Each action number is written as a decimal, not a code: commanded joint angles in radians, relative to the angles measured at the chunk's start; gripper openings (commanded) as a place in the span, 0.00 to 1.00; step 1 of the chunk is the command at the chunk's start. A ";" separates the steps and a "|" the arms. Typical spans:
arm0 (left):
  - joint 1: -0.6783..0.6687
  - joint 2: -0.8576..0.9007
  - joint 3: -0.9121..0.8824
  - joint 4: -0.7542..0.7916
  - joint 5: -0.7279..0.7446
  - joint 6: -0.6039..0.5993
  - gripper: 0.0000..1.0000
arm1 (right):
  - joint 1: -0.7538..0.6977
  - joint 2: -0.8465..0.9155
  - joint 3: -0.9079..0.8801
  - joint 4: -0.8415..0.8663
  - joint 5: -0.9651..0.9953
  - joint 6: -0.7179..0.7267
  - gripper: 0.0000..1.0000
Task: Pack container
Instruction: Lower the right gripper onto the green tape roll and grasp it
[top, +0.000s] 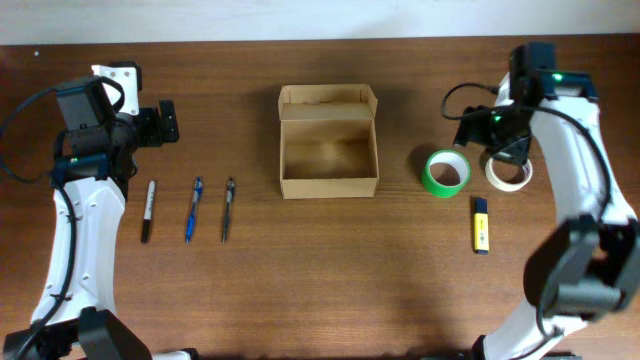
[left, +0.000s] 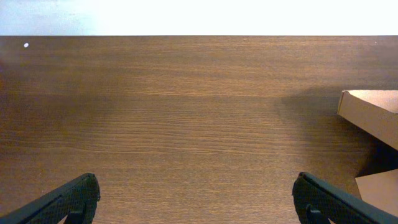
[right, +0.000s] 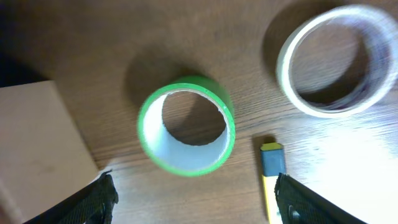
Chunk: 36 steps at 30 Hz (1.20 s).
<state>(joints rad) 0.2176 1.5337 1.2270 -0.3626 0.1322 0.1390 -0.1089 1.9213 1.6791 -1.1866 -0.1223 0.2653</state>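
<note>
The container (top: 329, 150) is a tan cardboard box in the middle of the table, open and empty, with its flap lid folded back at the far side. A corner of it shows in the left wrist view (left: 370, 112) and in the right wrist view (right: 37, 143). My left gripper (top: 165, 122) is open and empty (left: 198, 199) above bare table, well left of the box. My right gripper (top: 490, 138) is open and empty (right: 196, 199), held above a green tape roll (top: 447, 172) (right: 186, 124) right of the box.
A white tape roll (top: 509, 172) (right: 336, 62) lies right of the green one. A yellow and blue marker (top: 481, 224) (right: 272, 174) lies nearer the front. A black marker (top: 148, 210), a blue pen (top: 192, 208) and a dark pen (top: 228, 208) lie left of the box.
</note>
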 joint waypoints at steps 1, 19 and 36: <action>0.008 0.009 0.022 0.002 0.018 0.016 0.99 | -0.009 0.033 0.010 -0.002 -0.007 0.032 0.81; 0.008 0.009 0.022 0.002 0.018 0.016 0.99 | -0.010 0.195 -0.023 0.015 0.116 0.019 0.75; 0.008 0.009 0.022 0.002 0.018 0.016 0.99 | -0.010 0.212 -0.144 0.119 0.105 -0.021 0.04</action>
<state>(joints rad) 0.2176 1.5337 1.2270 -0.3626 0.1322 0.1390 -0.1089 2.1181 1.5452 -1.0706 -0.0223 0.2367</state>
